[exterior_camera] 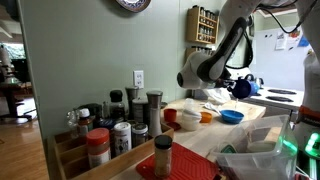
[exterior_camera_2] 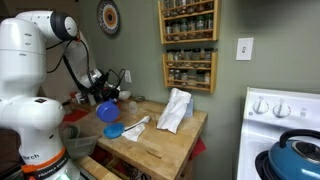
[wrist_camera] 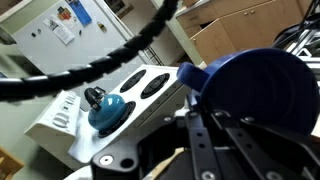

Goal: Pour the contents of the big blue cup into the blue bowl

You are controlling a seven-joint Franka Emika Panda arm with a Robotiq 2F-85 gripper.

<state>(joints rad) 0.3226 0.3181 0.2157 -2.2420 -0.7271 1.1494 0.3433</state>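
Observation:
My gripper (exterior_camera_2: 103,95) is shut on the big blue cup (exterior_camera_2: 106,113) and holds it tilted above the wooden counter. The cup hangs just over the blue bowl (exterior_camera_2: 113,131), which sits near the counter's edge. In an exterior view the cup (exterior_camera: 243,87) is above the bowl (exterior_camera: 231,116). In the wrist view the cup (wrist_camera: 255,85) fills the right side, clamped between my black fingers (wrist_camera: 215,118). The cup's contents are not visible.
Two orange vessels (exterior_camera: 188,119) (exterior_camera: 206,117) stand beside the bowl. A white cloth (exterior_camera_2: 175,108) lies on the wooden counter (exterior_camera_2: 160,148). A light blue kettle (exterior_camera_2: 296,160) (wrist_camera: 105,108) sits on the white stove (exterior_camera_2: 280,105). Spice jars (exterior_camera: 120,132) crowd the foreground; spice racks (exterior_camera_2: 188,40) hang on the wall.

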